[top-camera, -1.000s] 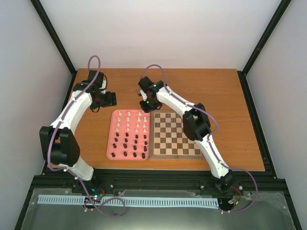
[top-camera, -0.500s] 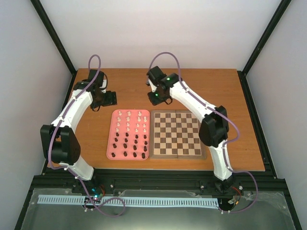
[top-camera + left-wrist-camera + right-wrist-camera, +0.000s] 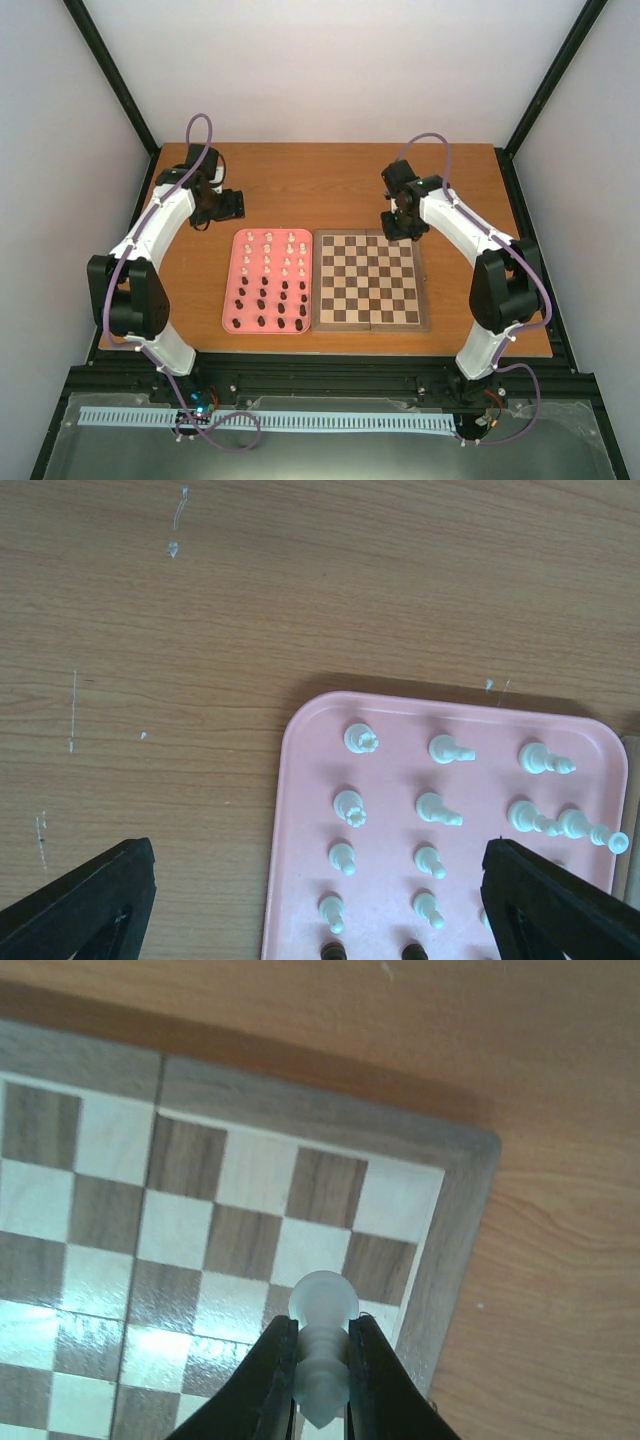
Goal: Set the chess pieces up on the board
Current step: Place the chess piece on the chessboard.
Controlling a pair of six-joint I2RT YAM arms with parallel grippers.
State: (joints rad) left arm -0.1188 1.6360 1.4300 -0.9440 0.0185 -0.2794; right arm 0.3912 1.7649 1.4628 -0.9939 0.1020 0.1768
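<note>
R gripper [image 3: 322,1360] was clamped on 1 white piece [image 3: 323,1305] over board [image 3: 250,1080] upper-right corner in top view, prob to seat it there, while L gripper [image 3: 315,852] hung wide open and empty by the upper-left corner of 1 tray [image 3: 295,810], prob staged for next pick; board had 0 pcs, tray approx 15 white pcs [image 3: 435,808] + 16 dark pcs [image 3: 263,296], too small for a firm count.

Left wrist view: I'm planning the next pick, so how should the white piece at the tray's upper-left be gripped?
Probably near the top of the white piece, coming straight down: it stands upright on the pink tray, neighbours close beside it.
</note>
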